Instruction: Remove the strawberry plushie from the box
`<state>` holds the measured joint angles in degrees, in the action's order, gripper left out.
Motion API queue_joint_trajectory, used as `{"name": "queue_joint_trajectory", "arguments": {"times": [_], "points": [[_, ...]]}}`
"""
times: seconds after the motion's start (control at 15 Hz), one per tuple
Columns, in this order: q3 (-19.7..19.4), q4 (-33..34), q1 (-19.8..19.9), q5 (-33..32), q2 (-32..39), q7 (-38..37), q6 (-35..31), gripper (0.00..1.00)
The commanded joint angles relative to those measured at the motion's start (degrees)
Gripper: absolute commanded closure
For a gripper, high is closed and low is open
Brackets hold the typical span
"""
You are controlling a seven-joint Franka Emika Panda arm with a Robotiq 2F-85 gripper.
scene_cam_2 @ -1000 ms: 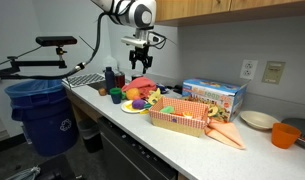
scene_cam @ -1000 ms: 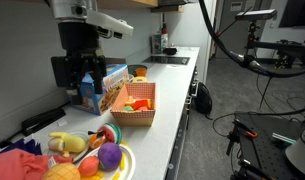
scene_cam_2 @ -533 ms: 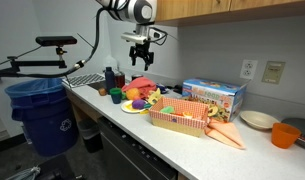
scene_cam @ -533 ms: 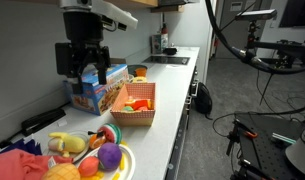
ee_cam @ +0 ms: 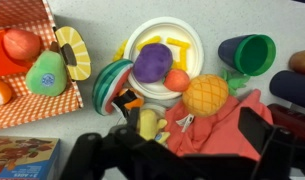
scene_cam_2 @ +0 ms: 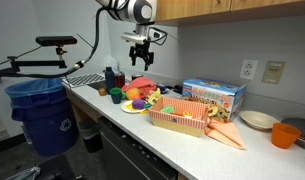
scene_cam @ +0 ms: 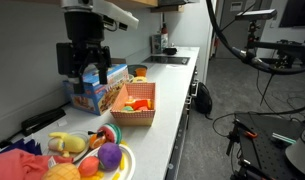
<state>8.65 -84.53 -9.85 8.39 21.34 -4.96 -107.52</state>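
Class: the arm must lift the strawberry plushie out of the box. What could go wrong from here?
The open gripper hangs over the coral cloth and yellow toy, not the box; descending straight would likely hit them. The strawberry plushie lies beside a green toy, so it might grab both.

**Plain kitchenette, wood cabinets overhead**

A long white countertop (scene_cam: pixel 170 100) runs beneath the gripper (scene_cam_2: pixel 142 65) and on past it, backed by a pale grey wall (scene_cam_2: pixel 192 50). Wood cabinets (scene_cam_2: pixel 232 8) hang above and to the side of the gripper. Farther along the wall from it are a white power outlet (scene_cam_2: pixel 247 68) and a switch plate (scene_cam_2: pixel 271 72). Well below the gripper, a blue recycling bin (scene_cam_2: pixel 42 120) stands by the dark cabinet fronts (scene_cam_2: pixel 127 160). The grey floor (scene_cam: pixel 227 80) has black cables (scene_cam: pixel 232 125) lying across it.
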Motion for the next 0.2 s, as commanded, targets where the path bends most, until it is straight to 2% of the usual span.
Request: {"name": "queue_joint_trajectory", "arguments": {"times": [0.0, 0.13], "points": [[-0.17, 0.24, -0.18, 0.04, 0.07, -0.03, 0.21, 0.00], [-0.17, 0.24, -0.18, 0.04, 0.07, -0.03, 0.21, 0.00]]}}
